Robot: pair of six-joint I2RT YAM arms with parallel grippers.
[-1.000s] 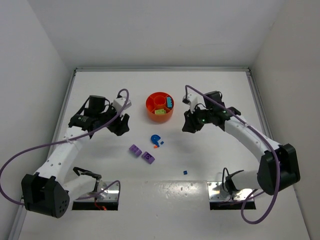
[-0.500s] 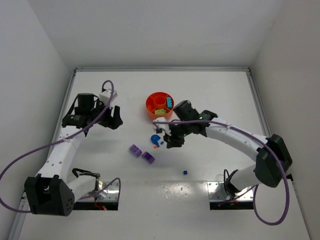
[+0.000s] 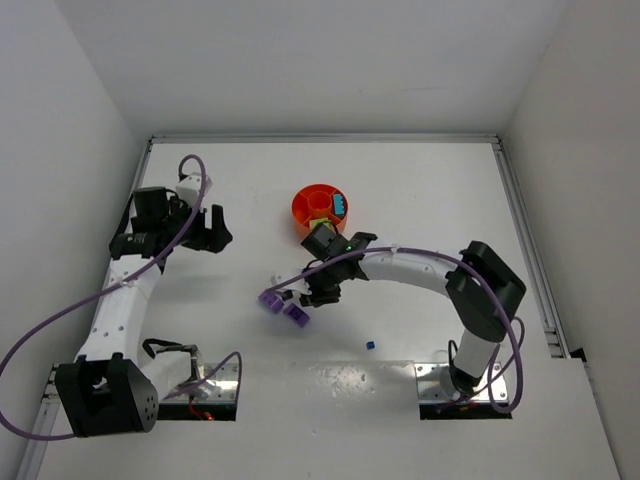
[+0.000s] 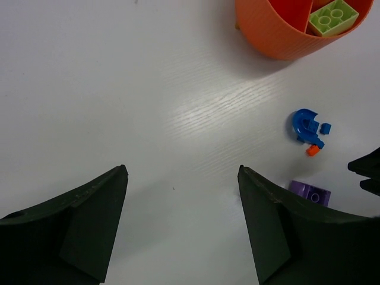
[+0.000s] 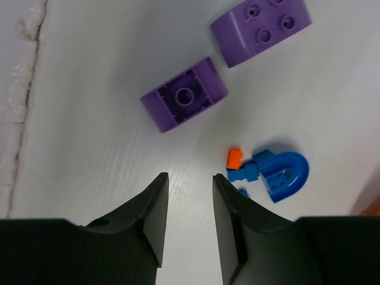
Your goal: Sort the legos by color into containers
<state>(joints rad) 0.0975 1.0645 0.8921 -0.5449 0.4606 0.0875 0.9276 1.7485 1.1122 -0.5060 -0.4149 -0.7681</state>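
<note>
Table [image 3: 420,190] is sitting boxed in by white walls [image 3: 300,60] on three sides, a raised rail [image 3: 520,220] running along its right edge; left gripper [image 4: 181,172] is hovering over bare white surface near the left side, fingers [image 4: 83,225] spread wide with nothing between them, a broad stretch of white showing between it and the bowl [image 3: 300,212]; bowl is sitting at centre-back, orange, round, split into wedges, a lime brick [image 4: 332,15] lying studs-up in one wedge and a teal brick [image 3: 341,206] in another; right gripper [image 5: 190,178] is reaching across to mid-table in front of the bowl, fingers [image 5: 148,219] only narrowly apart, holding nothing, plain table showing in the gap; just ahead of its tips a purple brick [image 5: 185,102] is lying tipped over with its hollow underside showing, a second purple brick [image 5: 261,29] beside it studs-up, the two close but apart; a blue arch piece [image 5: 279,175] is lying just to one side of the fingers with a tiny orange bit [image 5: 235,157] touching or nearly touching it, cannot tell which; a small blue brick [image 3: 370,345] is sitting alone nearer the arm bases, well apart from the rest.
</note>
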